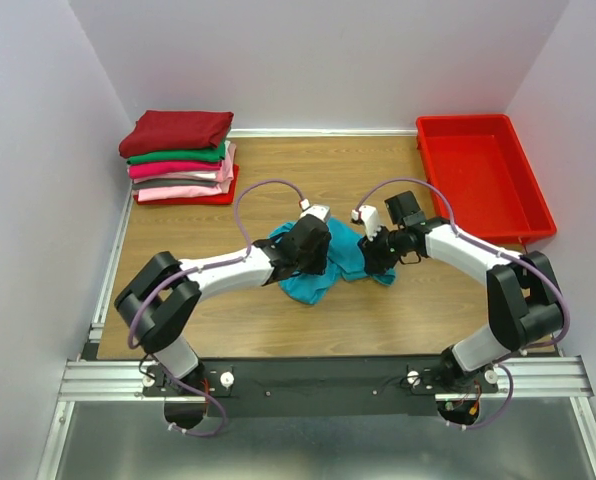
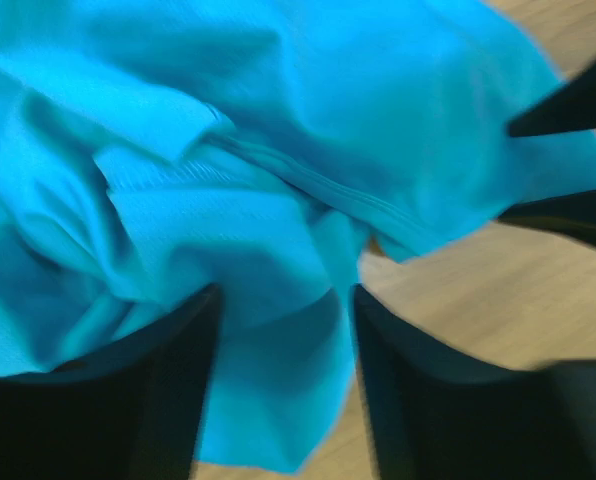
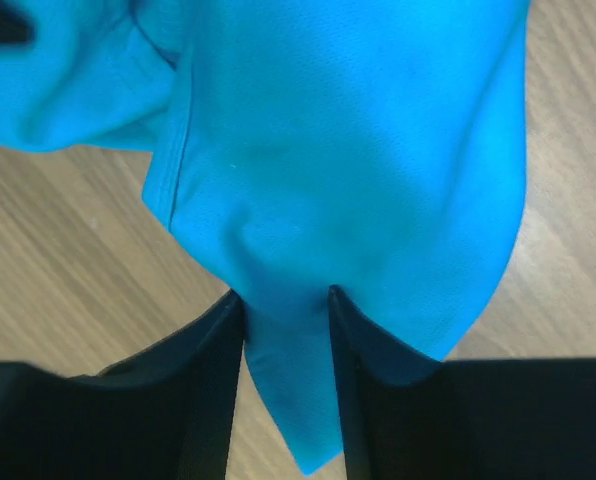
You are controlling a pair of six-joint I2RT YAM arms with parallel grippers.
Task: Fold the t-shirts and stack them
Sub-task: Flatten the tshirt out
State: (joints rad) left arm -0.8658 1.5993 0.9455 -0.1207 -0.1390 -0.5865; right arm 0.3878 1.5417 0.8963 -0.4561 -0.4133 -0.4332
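The teal t-shirt (image 1: 328, 272) lies crumpled at the middle of the table, partly under both grippers. My left gripper (image 1: 313, 266) is on its left part. In the left wrist view its jaws (image 2: 286, 300) stand partly closed with a bunch of teal cloth (image 2: 278, 200) between them. My right gripper (image 1: 366, 264) is on the shirt's right side. In the right wrist view it (image 3: 286, 295) is closing on a fold of the shirt (image 3: 358, 150). A stack of folded t-shirts (image 1: 180, 155), dark red on top, then green, magenta and pink, sits at the back left.
A red plastic bin (image 1: 483, 175) stands at the back right. Bare wood table (image 1: 228, 330) shows in front of the shirt. White walls close in the table on three sides. Dark tips of the right gripper (image 2: 573, 110) show at the right edge of the left wrist view.
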